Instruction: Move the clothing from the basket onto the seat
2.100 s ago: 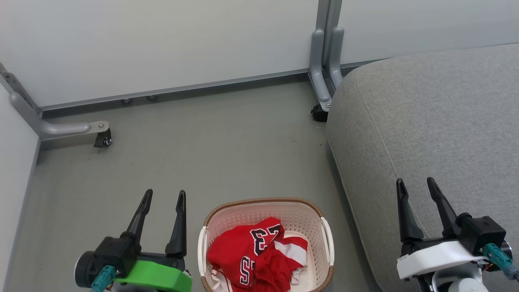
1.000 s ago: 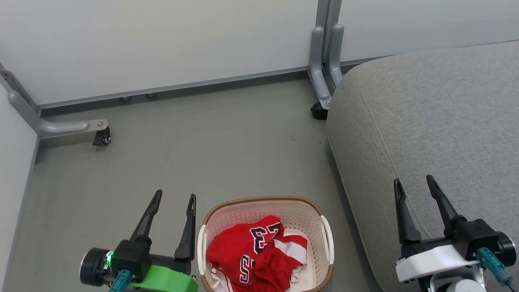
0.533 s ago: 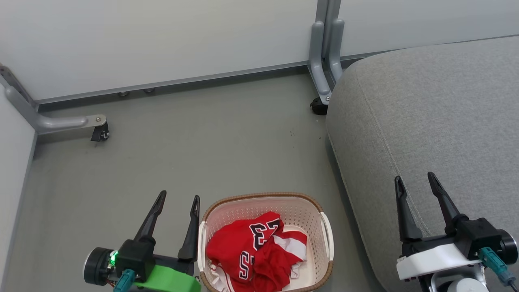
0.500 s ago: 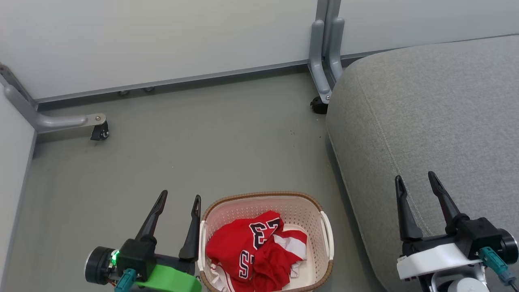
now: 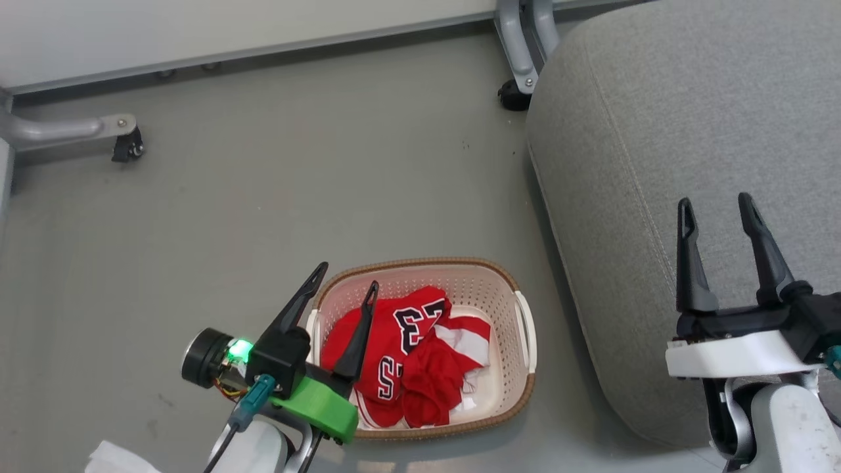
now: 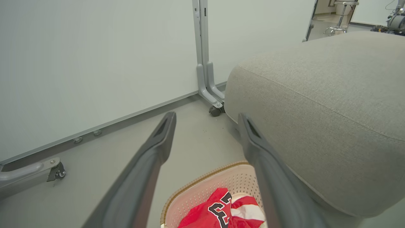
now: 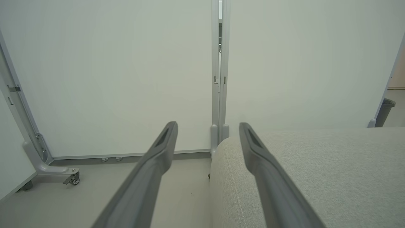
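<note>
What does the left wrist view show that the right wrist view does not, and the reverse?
Left wrist view: the basket with the red clothing in it, below the open left pincer. Right wrist view: the open right pincer and, far right, what looks like a grey bin. Both: the grey seat, the white panels and a castor foot.

The light is bright, soft and even in all views. The seat [image 5: 657, 131] gives only a faint shadow on the floor [image 5: 263, 197] along its edge. A small green lamp [image 5: 238, 348] glows on the left hand [image 5: 348, 276]. In both wrist views the near fingers [image 6: 148, 164] look soft and stretched by the wide lens.
</note>
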`<state>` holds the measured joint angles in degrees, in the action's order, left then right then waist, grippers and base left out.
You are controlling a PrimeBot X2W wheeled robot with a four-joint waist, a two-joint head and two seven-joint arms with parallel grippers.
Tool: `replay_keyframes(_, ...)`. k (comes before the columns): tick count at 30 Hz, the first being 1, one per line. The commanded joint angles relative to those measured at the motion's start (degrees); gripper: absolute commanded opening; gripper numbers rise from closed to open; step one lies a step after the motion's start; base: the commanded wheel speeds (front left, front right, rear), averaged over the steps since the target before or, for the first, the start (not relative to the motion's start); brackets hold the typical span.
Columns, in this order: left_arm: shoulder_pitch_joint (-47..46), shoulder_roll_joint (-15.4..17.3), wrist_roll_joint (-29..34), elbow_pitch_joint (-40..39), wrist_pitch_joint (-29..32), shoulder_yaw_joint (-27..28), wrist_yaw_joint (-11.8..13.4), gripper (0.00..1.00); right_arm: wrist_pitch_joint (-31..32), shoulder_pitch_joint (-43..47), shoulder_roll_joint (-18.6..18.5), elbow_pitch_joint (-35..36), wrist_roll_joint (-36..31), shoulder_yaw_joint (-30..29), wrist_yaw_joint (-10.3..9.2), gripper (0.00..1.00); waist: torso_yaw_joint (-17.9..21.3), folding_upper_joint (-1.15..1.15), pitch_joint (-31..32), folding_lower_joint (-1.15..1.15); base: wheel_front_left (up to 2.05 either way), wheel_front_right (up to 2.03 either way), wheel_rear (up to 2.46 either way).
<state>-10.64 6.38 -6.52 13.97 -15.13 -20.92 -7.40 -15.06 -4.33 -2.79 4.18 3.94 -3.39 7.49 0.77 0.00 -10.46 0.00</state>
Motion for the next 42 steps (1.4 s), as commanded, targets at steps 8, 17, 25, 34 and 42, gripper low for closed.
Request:
replay_keyframes(8, -13.1, 3.0, -2.4, 10.6, 0.0, -11.4, -0.2, 1.0, -0.2, -6.4, -0.2, 2.6, 0.4, -2.1, 0.0, 1.0, 3.8, 0.0, -14.4, 0.0, 0.0, 0.0, 0.0)
replay_keyframes(17, -25.9, 3.6, -6.4, 24.0, 0.0, -19.8, -0.2, 1.0, -0.2, -12.0, -0.1, 4.6, 2.6, -4.8, 0.0, 1.0, 6.3, 0.0, -25.1, 0.0, 0.0, 0.0, 0.0)
replay_keyframes(25, -37.0, 2.5, -10.3, 37.7, 0.0, -28.1, -0.2, 1.0, -0.2, -15.8, -0.1, 6.6, 3.5, -4.3, 0.0, 1.0, 7.8, 0.0, -33.9, 0.0, 0.0, 0.0, 0.0)
replay_keyframes(34, -45.0, 0.8, -9.5, 48.4, 0.0, -29.8, 0.1, 1.0, -0.2, -17.4, -0.1, 9.6, 4.1, -4.6, 0.0, 1.0, 9.2, 0.0, -40.0, 0.0, 0.0, 0.0, 0.0)
replay_keyframes(42, -47.8, 0.3, -7.2, 52.4, 0.0, -31.5, 1.8, 1.0, -0.2, -17.6, -0.1, 9.3, 5.1, -4.3, 0.0, 1.0, 9.8, 0.0, -42.3, 0.0, 0.0, 0.0, 0.0)
